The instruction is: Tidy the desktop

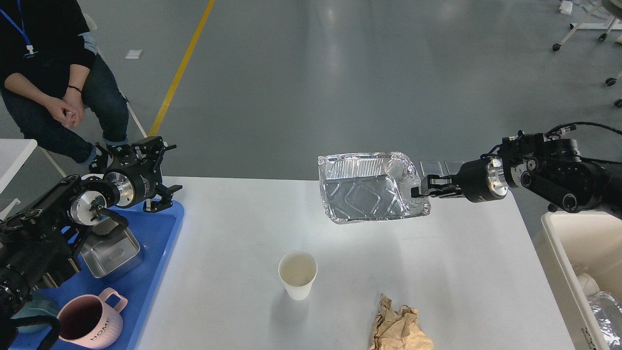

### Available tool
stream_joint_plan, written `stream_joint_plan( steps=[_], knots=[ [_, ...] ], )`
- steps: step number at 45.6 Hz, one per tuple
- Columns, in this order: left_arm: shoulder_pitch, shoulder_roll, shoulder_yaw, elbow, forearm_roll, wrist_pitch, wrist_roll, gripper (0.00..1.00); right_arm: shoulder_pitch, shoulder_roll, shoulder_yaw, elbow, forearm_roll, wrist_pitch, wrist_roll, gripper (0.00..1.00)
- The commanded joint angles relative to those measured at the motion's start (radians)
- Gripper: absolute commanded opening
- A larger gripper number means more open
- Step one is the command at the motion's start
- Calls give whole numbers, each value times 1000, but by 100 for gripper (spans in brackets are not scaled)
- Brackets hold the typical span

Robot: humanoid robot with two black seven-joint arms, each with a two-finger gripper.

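Observation:
The white desktop [233, 228] fills the middle of the head view. My right gripper [419, 190] is shut on the right rim of a crumpled silver foil tray [364, 192] and holds it tilted in the air above the desktop's far edge. A white paper cup [297, 273] stands upright near the middle front. A crumpled brown paper [398, 328] lies at the front edge. My left gripper [163, 172] is open and empty above the far corner of the blue tray [160, 233].
The blue tray holds a steel container [109, 253] and a pink mug [90, 323]. A cream-white bin [559, 238] with waste in it stands off the desktop's right side. A person [43, 63] sits at the back left.

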Motion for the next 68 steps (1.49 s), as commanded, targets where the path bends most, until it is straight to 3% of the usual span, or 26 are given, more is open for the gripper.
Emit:
stream_joint_plan(
  steps=[1,7,12,20,28,35,48,56,61,68],
  knots=[
    [-21,26,89,-12,14,-131,0,100,3,6,0,-1,0,-2,0,0],
    [-24,94,179,-51,66,-159,-2,100,4,8,2,-1,2,-8,0,0],
    [5,256,256,-238,188,-159,-19,100,4,19,2,-4,3,-14,0,0],
    [72,544,258,-565,325,-171,-23,99,6,39,2,-7,9,-25,0,0],
    [80,767,258,-754,328,-211,-87,99,15,45,2,-7,11,-28,0,0],
    [79,931,252,-806,328,-302,-150,99,17,45,3,-6,11,-30,0,0],
    [65,1178,210,-803,322,-608,-157,99,20,43,5,-7,11,-33,0,0],
    [66,1255,221,-800,322,-610,-175,98,23,39,5,-7,11,-33,2,0],
    [66,1234,209,-808,328,-610,-299,96,23,40,8,-6,12,-33,2,0],
    [62,1177,144,-809,345,-610,-338,95,26,34,8,-6,11,-33,2,0]
  ],
)
